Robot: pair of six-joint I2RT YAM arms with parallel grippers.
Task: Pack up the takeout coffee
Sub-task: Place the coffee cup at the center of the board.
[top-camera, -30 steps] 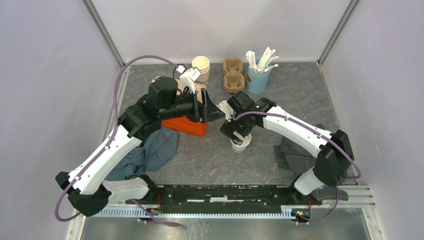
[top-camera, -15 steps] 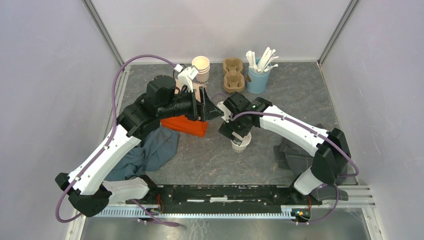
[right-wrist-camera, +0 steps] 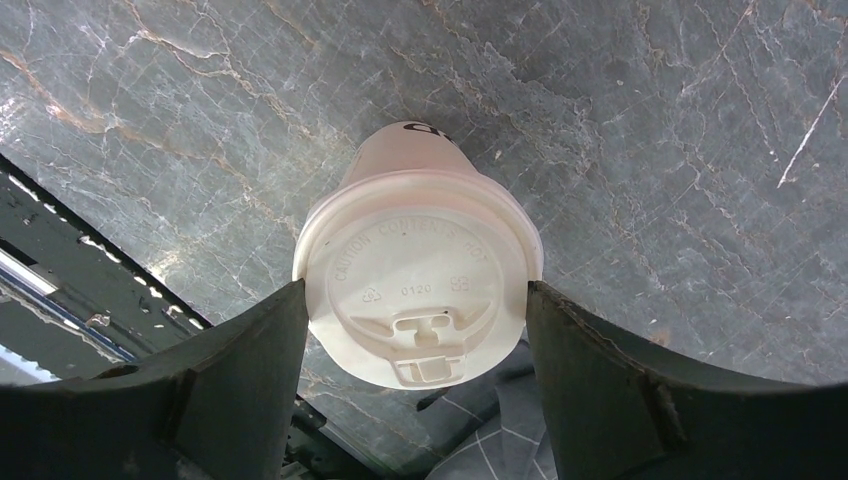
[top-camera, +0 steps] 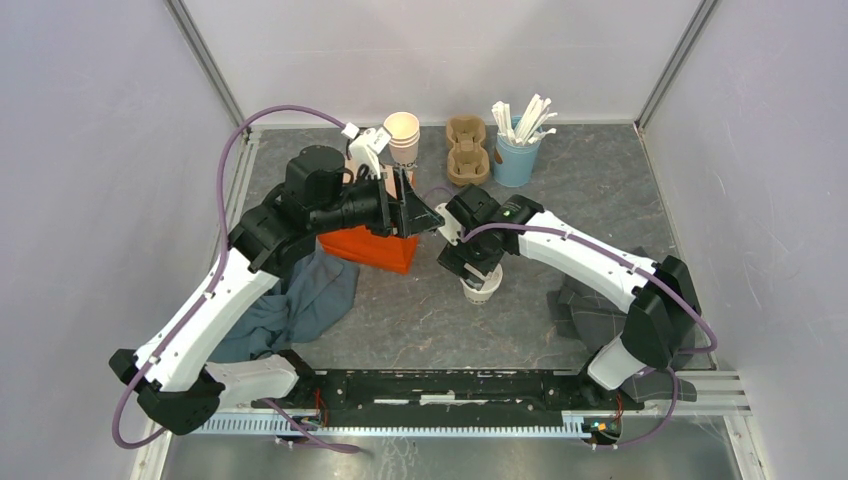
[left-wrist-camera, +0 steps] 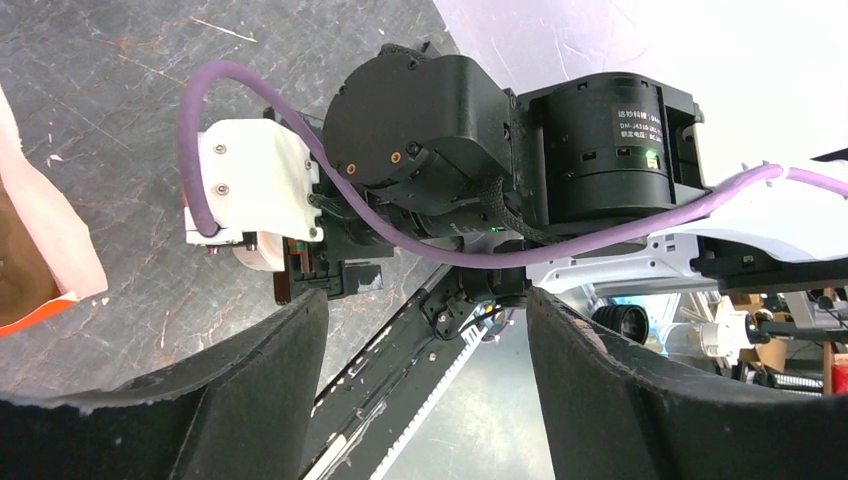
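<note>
One capped cup (right-wrist-camera: 418,290) — one orange bag (top-camera: 372,251)

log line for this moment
left tool open, empty | right tool straddling small cream-white paper cup with white plastic sip lid, grip unclear

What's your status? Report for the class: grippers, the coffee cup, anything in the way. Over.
Left gripper open, empty. Right gripper straddling lidded cup, fingers at lid rim, grip unconfirmed. Cup upright on table. Orange bag close on its left.

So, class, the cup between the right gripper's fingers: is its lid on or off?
On. In the right wrist view a white sip lid covers the whole mouth of the cup.
</note>
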